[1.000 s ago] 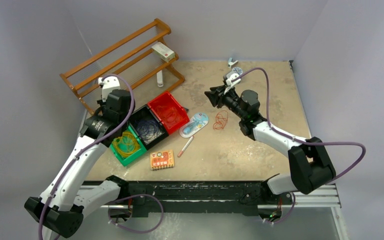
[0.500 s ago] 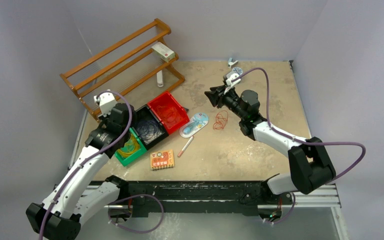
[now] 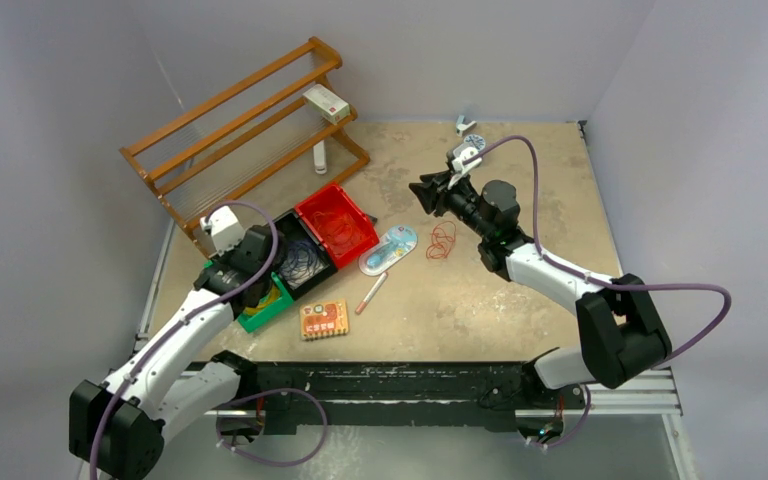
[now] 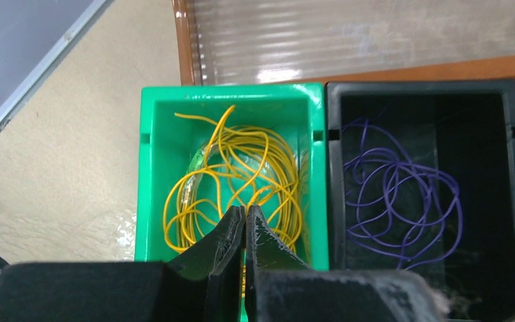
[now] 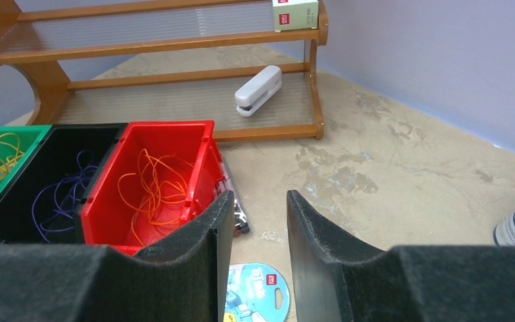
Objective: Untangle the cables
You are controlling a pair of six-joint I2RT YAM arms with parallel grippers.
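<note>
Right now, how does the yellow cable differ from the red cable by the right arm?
The yellow cable lies coiled in the green bin; the red cable lies loose on the table. The shut left gripper hangs over the yellow cable; nothing grips the red cable. Both are thin, looped wires.
</note>
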